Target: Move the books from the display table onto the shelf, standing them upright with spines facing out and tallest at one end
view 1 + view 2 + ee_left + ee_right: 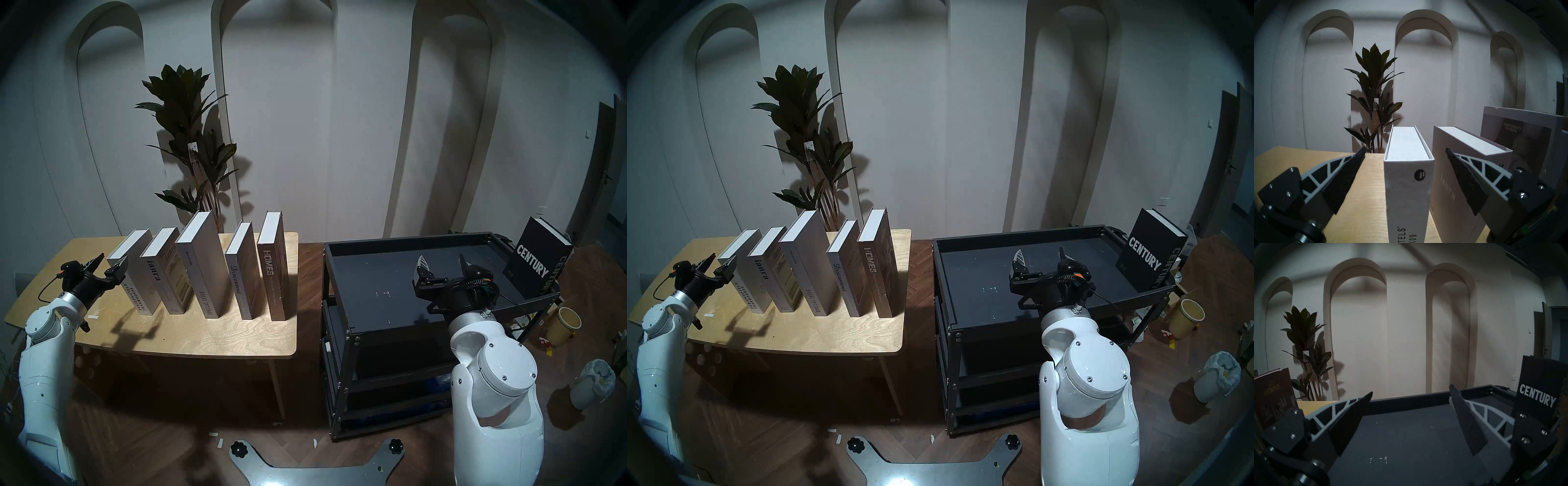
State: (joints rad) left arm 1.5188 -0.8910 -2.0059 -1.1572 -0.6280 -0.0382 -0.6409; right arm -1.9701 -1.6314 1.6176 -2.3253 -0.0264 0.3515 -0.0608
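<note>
With the black "CENTURY" hardcover [537, 261] upright on the black metal rack's grey top tray [380, 302], we align the left gripper [1405, 151], fingers open, around the white "DESIGN HOTELS YEARBOOK" hardcover [1407, 186] on the plywood tabletop [203, 332]; next, advance and close, right gripper [1410, 392] open, empty.

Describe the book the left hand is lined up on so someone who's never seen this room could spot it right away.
Find the light plywood display table in front of the potted plant; five books stand upright in a row on it. The one meant is at the row's far left end, nearest the open left hand. It is the white DESIGN HOTELS YEARBOOK 09, with a black dot logo atop its spine, beside the greyer "iaura" book.
</note>
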